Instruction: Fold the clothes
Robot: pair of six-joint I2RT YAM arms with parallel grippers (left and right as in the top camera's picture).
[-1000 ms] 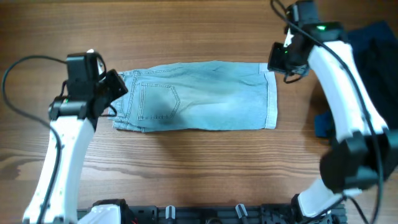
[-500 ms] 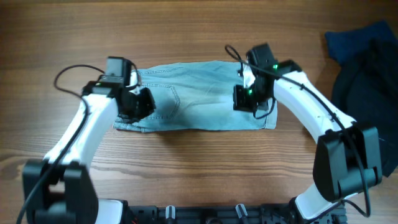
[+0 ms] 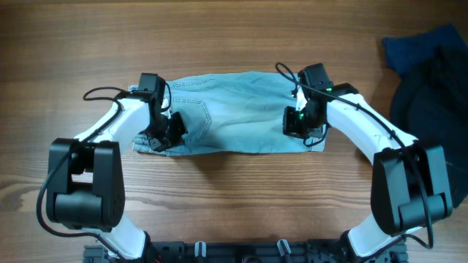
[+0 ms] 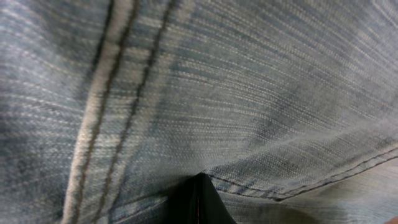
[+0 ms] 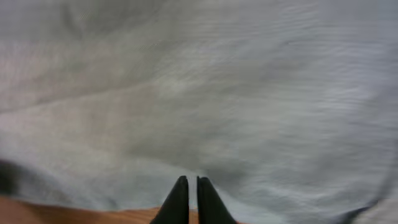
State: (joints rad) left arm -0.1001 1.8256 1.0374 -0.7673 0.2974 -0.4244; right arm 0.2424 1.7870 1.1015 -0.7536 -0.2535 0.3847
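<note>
The wooden table is carrying everything here, with the dark fabric pile sitting off at its right edge, well apart from the work. The denim shorts are lying flat across the middle of the table, waistband end toward the robot's left and hemmed leg end toward its right. Both arms are reaching in over the near edge of the garment. The left gripper is pressing down beside the stitched back pocket, while the right gripper is hovering just above the cloth close to the leg hem. In the left wrist view the fingers are showing drawn together into one dark wedge with no real gap, tips against the denim. Whether that pair is nipping a fold of cloth I cannot tell. A double-stitched seam is running past the left gripper's tips. Judging from the weave, the denim is looking soft and limp but fairly heavy for cloth, thick where seams and waistband are stacking up, and rough enough not to be slipping easily. It will likely be sagging between two held points rather than holding its shape. The best holds are probably the near corners, at the waistband and at the hem, where the doubled layers are giving the fingers something firm to bite.
</note>
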